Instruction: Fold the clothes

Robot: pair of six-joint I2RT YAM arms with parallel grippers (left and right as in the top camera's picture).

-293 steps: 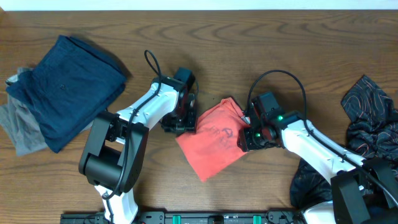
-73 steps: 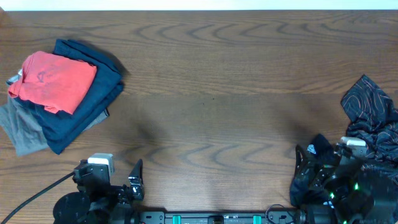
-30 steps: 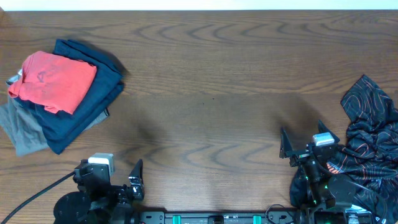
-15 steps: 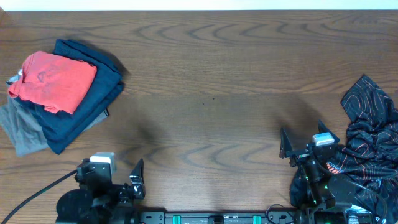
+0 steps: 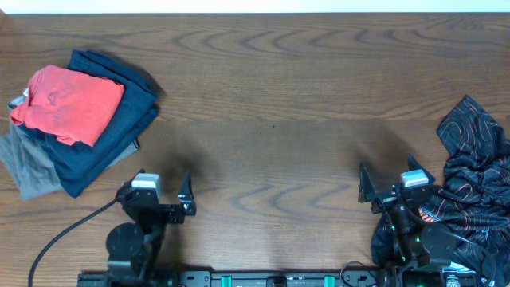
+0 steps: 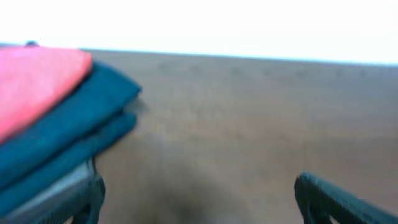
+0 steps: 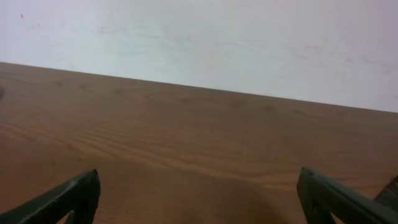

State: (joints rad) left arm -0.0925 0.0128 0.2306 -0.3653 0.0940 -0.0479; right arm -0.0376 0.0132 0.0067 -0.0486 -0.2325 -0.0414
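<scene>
The brown wooden worktop (image 5: 279, 96) bears a folded coral-red T-shirt (image 5: 72, 104) atop a navy stack (image 5: 119, 127) far left. Near the front edge, the left gripper (image 6: 199, 199) and right gripper (image 7: 199, 190) gape wide, empty.

coral-red T-shirt (image 5: 70, 104): folded, faint dark graphic up, tilted, topping stack at far left | navy garment (image 5: 111, 135): folded, directly beneath | grey garment (image 5: 28, 171): lowest, edge showing | black patterned garment (image 5: 474, 151): crumpled, far right

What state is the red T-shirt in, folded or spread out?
Folded: the red T-shirt lies as a compact bundle on top of the folded navy garment.
</scene>
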